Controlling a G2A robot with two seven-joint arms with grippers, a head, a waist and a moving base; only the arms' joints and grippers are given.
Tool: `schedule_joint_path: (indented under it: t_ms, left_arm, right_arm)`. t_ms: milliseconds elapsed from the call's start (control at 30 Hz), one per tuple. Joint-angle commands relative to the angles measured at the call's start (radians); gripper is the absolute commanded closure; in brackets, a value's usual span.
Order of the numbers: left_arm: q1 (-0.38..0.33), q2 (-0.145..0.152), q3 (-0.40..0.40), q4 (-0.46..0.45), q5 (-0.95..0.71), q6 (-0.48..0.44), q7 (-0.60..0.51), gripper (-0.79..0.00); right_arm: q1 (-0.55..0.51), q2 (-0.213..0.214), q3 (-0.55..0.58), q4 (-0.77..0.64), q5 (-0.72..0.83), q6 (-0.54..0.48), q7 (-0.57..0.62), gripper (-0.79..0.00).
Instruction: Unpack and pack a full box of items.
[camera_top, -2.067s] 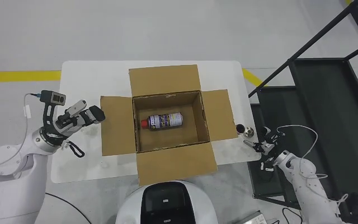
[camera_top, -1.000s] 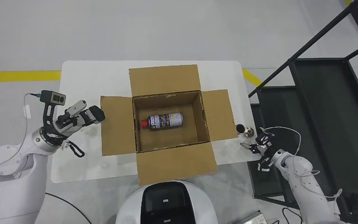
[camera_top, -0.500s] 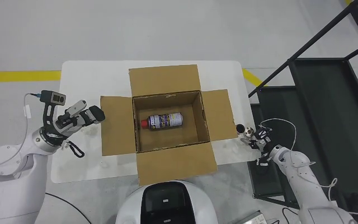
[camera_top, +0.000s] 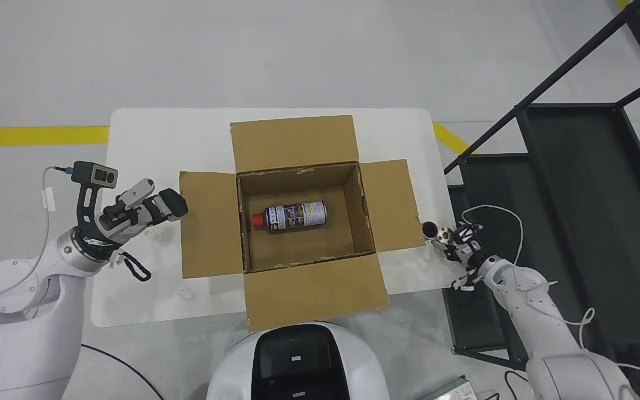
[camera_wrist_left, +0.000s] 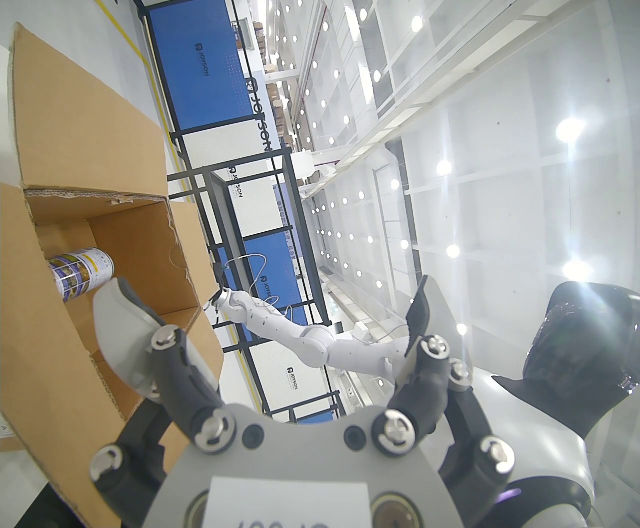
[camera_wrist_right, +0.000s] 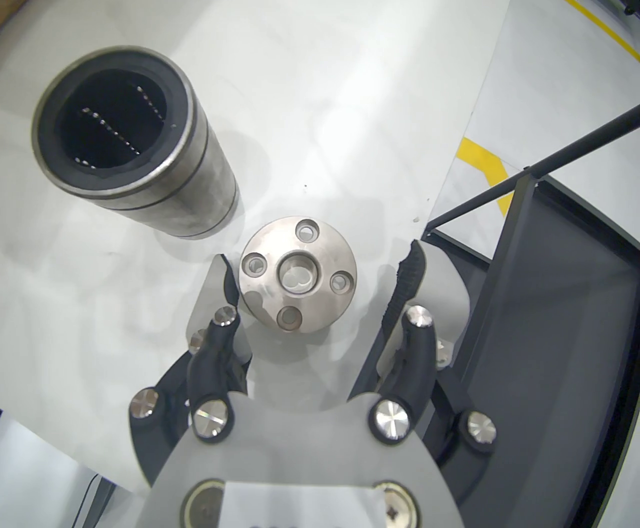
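An open cardboard box (camera_top: 300, 290) sits mid-table with a red-capped spray can (camera_top: 291, 215) lying inside; the can (camera_wrist_left: 80, 272) and the box (camera_wrist_left: 125, 235) also appear in the left wrist view. My left gripper (camera_top: 150, 208) (camera_wrist_left: 272, 320) hangs open and empty left of the box. At the table's right edge my right gripper (camera_top: 458, 241) (camera_wrist_right: 320, 272) is open around a round metal flange (camera_wrist_right: 297, 275) lying flat on the table, one finger (camera_wrist_right: 227, 287) close against it. A steel bearing cylinder (camera_wrist_right: 135, 145) (camera_top: 431, 230) stands upright just beyond it.
The white table (camera_top: 160, 140) has bare room left of and behind the box. The box flaps (camera_top: 394, 205) are folded outward. A black metal stair frame (camera_top: 560, 170) stands close to the table's right edge, beside my right arm.
My right gripper has moved in from off the table's right edge toward the bearing cylinder and now straddles the flange. The left arm, box and can have not moved.
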Motion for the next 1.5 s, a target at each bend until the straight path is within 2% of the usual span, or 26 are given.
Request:
schedule_joint_path:
  t_ms: [0, 33, 167, 233, 300, 367, 700, 900, 1000, 1133, 1333, 1467]
  left_arm:
    - [0.0, 0.0, 0.0, 0.0, 0.0, 0.0, 0.0, -0.785]
    - [0.0, 0.0, 0.0, 0.0, 0.0, 0.0, 0.0, -0.785]
    - [0.0, 0.0, 0.0, 0.0, 0.0, 0.0, 0.0, -0.785]
    - [0.0, 0.0, 0.0, 0.0, 0.0, 0.0, 0.0, -0.785]
    - [0.0, 0.0, 0.0, 0.0, 0.0, 0.0, 0.0, -0.785]
    - [0.0, 0.0, 0.0, 0.0, 0.0, 0.0, 0.0, -0.785]
    - [0.0, 0.0, 0.0, 0.0, 0.0, 0.0, 0.0, -0.785]
    - [0.0, 0.0, 0.0, 0.0, 0.0, 0.0, 0.0, -0.785]
    - [0.0, 0.0, 0.0, 0.0, 0.0, 0.0, 0.0, -0.785]
    - [0.0, 0.0, 0.0, 0.0, 0.0, 0.0, 0.0, -0.785]
    - [0.0, 0.0, 0.0, 0.0, 0.0, 0.0, 0.0, -0.785]
    - [0.0, 0.0, 0.0, 0.0, 0.0, 0.0, 0.0, -0.785]
  right_arm:
    - [0.005, -0.001, -0.005, 0.009, 0.004, 0.004, -0.002, -0.554]
    - [0.008, -0.001, -0.008, 0.013, 0.005, 0.003, -0.004, -0.529]
    - [0.017, -0.001, -0.02, 0.021, 0.005, 0.009, -0.013, -0.345]
    - [0.022, 0.0, -0.025, 0.025, 0.005, 0.018, -0.01, -0.283]
    - [0.026, -0.001, -0.029, 0.027, 0.009, 0.023, -0.013, -0.111]
    - [0.026, 0.001, -0.032, 0.028, 0.011, 0.027, -0.025, 0.0]
    - [-0.015, 0.031, -0.017, -0.01, 0.016, 0.016, -0.148, 0.0]
    - [-0.089, 0.058, 0.011, -0.136, 0.0, 0.064, -0.239, 0.0]
    - [-0.15, 0.076, 0.044, -0.262, -0.003, 0.094, -0.266, 0.0]
    - [-0.253, 0.096, 0.108, -0.502, 0.008, 0.118, -0.224, 0.0]
    - [-0.421, 0.108, 0.188, -0.913, 0.054, 0.095, -0.064, 0.0]
    - [-0.482, 0.108, 0.201, -1.105, 0.103, 0.047, 0.053, 0.0]
